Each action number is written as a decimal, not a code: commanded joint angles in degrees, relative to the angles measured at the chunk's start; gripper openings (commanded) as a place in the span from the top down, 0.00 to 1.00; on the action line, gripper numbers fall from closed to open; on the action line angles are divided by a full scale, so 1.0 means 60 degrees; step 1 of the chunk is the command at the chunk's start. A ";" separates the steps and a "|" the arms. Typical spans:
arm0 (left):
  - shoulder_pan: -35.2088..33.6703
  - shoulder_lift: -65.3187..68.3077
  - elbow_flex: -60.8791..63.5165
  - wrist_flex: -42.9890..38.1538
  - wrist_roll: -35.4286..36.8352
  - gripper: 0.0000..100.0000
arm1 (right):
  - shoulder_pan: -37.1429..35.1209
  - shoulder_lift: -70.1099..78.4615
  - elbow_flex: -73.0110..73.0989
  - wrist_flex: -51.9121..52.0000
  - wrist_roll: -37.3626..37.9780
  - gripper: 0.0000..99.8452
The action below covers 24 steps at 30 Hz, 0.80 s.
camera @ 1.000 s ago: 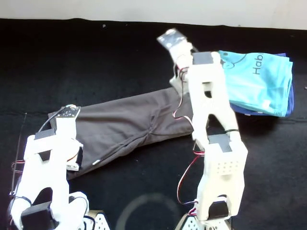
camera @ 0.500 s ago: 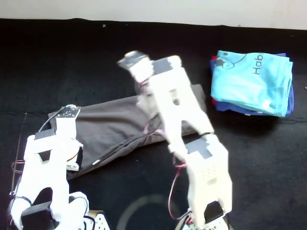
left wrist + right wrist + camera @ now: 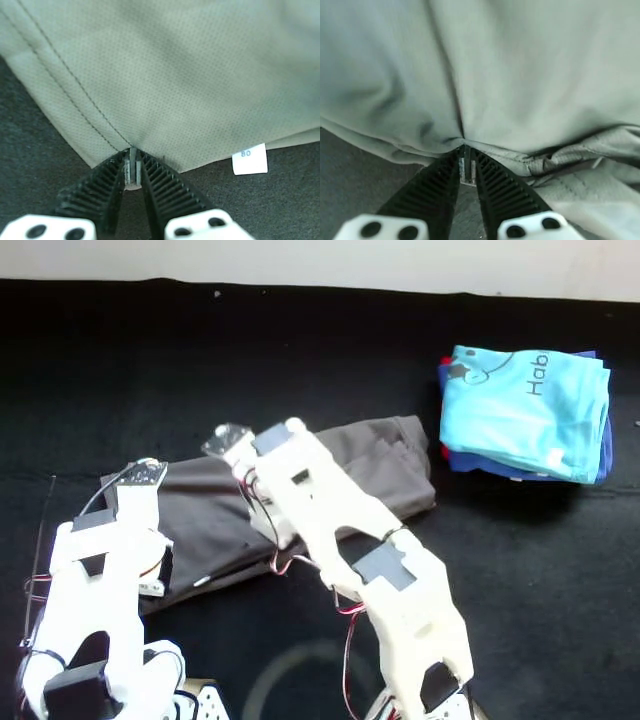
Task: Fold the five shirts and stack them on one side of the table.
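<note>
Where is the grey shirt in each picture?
High view: the grey shirt lies across the middle of the dark table cover, one end near the stack of folded shirts.
Left wrist view: the grey shirt spreads beyond the left gripper, which pinches its stitched edge.
Right wrist view: the grey shirt bunches in front of the right gripper, which pinches a fold.
Shared landmark: the dark table cover beneath the shirt.
</note>
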 commanded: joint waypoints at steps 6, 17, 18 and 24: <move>0.0139 -0.0037 0.0037 -0.0088 0.0059 0.99 | -0.0022 -0.2484 -0.0198 0.0198 -0.0044 0.99; -0.0022 0.0037 -0.3026 0.2725 0.2168 0.85 | 0.1956 -0.4681 -0.0549 0.1106 0.0029 0.84; -0.0227 0.0037 -0.3289 0.2725 0.2168 0.81 | 0.2059 -0.4711 -0.0549 0.1355 0.0205 0.82; -0.1678 0.0066 -0.4593 0.2344 0.2125 0.77 | 0.2498 -0.5355 -0.0608 0.2205 0.0586 0.86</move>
